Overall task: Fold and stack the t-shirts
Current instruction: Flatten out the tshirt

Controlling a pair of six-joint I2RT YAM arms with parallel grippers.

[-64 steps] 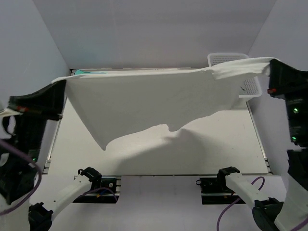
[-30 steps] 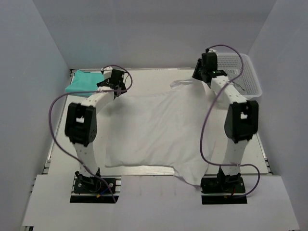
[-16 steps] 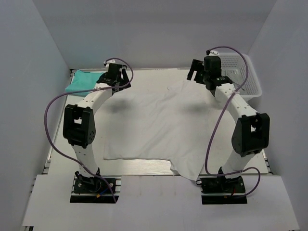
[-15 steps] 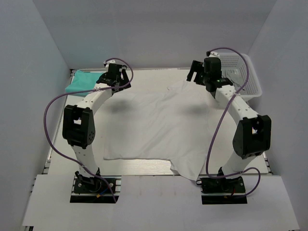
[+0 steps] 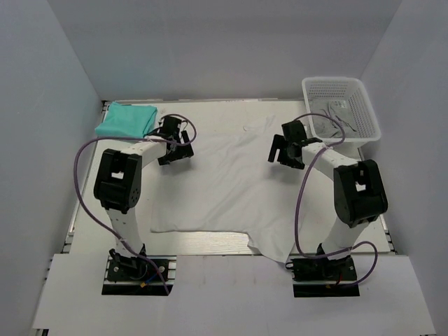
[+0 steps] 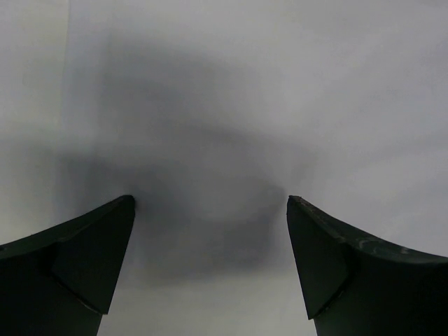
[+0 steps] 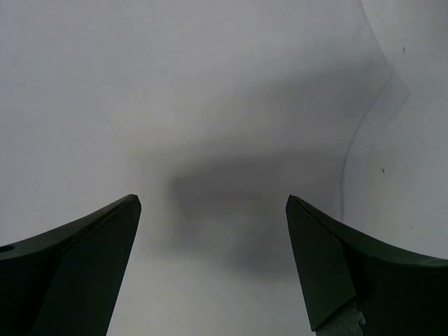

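I see the left claw [image 5: 175, 152] and right claw [image 5: 282, 152] both wide, poised over the white shirt's [image 5: 231, 192] far corners.

Two matching arms here, the left arm [image 5: 133, 148] and the right arm [image 5: 318, 162]: slim white links broken up by chunky black joint housings. Back from each end effector trails a thin purple line, the left cable [image 5: 78, 183] in a wide loop and the right cable [image 5: 299, 210] in a long curve. Furthest from the tips sit black mounting blocks, the left base [image 5: 133, 269] and the right base [image 5: 325, 269]. The left gripper [image 5: 175, 150] and the right gripper [image 5: 281, 150] are all black. Up close, the fingers [image 6: 84, 259] are dark matte wedges tapering to blunt points.
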